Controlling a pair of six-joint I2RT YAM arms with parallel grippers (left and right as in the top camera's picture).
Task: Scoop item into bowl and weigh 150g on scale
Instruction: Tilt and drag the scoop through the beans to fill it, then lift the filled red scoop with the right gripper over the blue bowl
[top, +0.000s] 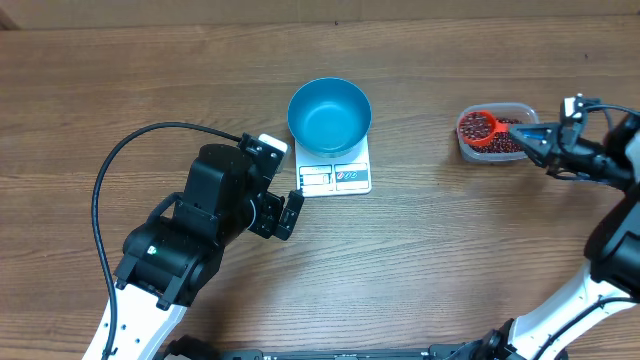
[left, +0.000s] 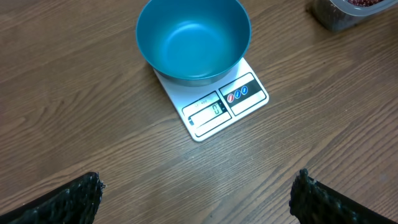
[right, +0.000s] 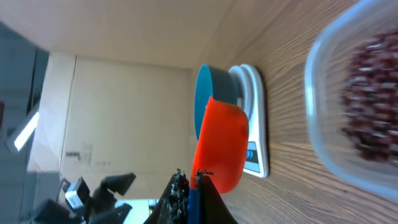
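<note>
The blue bowl (top: 330, 115) stands empty on the white scale (top: 336, 178), display edge facing me. My left gripper (top: 290, 214) hovers just left of the scale's front, open and holding nothing; in its wrist view the bowl (left: 193, 40) and scale (left: 225, 102) lie ahead of the left gripper (left: 199, 200). My right gripper (top: 533, 137) is shut on the blue handle of a red scoop (top: 479, 128). The scoop's cup is full of dark red beans (top: 476, 125) and sits over the clear container. From the right wrist, the scoop (right: 221, 146) is in front of the bowl (right: 205, 93).
The clear plastic container (top: 497, 148) with more beans (right: 373, 106) stands right of the scale. A black cable (top: 130, 150) loops over the table at the left. Bare wooden tabletop (top: 440, 250) lies between the arms.
</note>
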